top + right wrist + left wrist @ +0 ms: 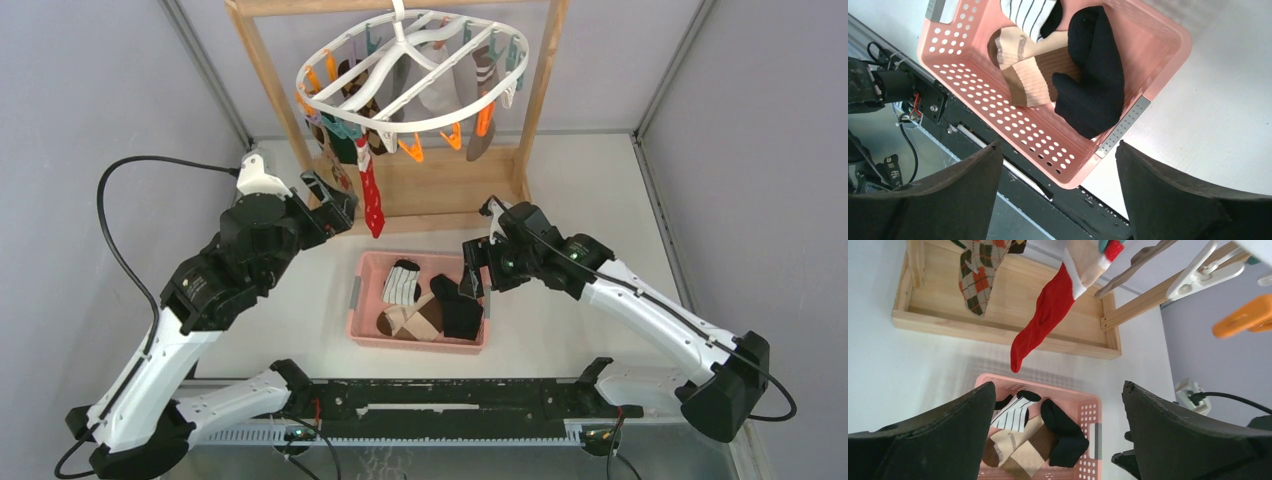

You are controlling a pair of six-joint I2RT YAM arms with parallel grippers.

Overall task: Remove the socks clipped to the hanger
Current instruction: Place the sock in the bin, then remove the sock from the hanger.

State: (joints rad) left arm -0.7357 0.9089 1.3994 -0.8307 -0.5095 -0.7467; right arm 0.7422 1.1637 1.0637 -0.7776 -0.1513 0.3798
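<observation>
The white oval hanger (410, 75) hangs from the wooden frame with several socks clipped on it, among them a red sock (372, 200) and grey and brown ones. In the left wrist view the red sock (1045, 322) and a brown argyle sock (980, 277) dangle above. My left gripper (335, 205) is open and empty, left of the red sock's toe; its jaws (1058, 385) stand wide apart. My right gripper (475, 265) is open and empty over the right edge of the pink basket (357, 300); it also shows in the right wrist view (1059, 145).
The pink basket (1183, 40) holds a white black-striped sock (402, 282), a beige-and-brown sock (412, 318) and a black sock (1093, 75). The wooden frame (545, 100) has a flat base tray (998, 305) behind the basket. Orange clips (1243, 317) dangle empty. Grey walls enclose the table.
</observation>
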